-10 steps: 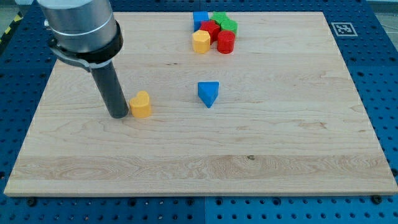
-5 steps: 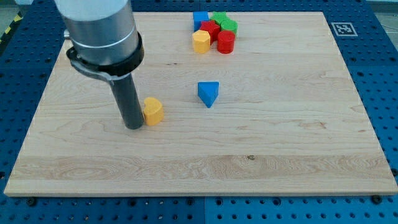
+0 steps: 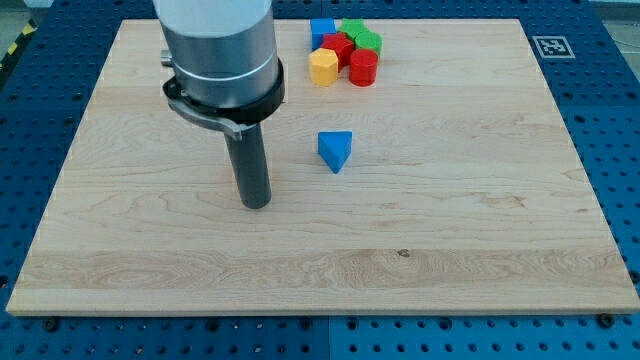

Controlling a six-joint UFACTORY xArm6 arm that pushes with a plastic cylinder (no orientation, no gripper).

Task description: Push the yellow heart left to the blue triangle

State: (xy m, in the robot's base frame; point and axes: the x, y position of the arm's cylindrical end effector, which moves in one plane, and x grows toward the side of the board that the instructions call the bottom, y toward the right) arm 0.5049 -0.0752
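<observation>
While my tip (image 3: 257,204) rests on the counter (image 3: 480,240) left of the blue triangle (image 3: 336,150), well apart, no yellow heart shows, likely hidden behind the rod; no end effector fitted, push unfinished.

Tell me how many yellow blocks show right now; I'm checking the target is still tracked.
1: a yellow block in the cluster at the view's top, beside the red blocks. The yellow heart isn't visible; it may be hidden behind my tip, left of the blue triangle.
</observation>
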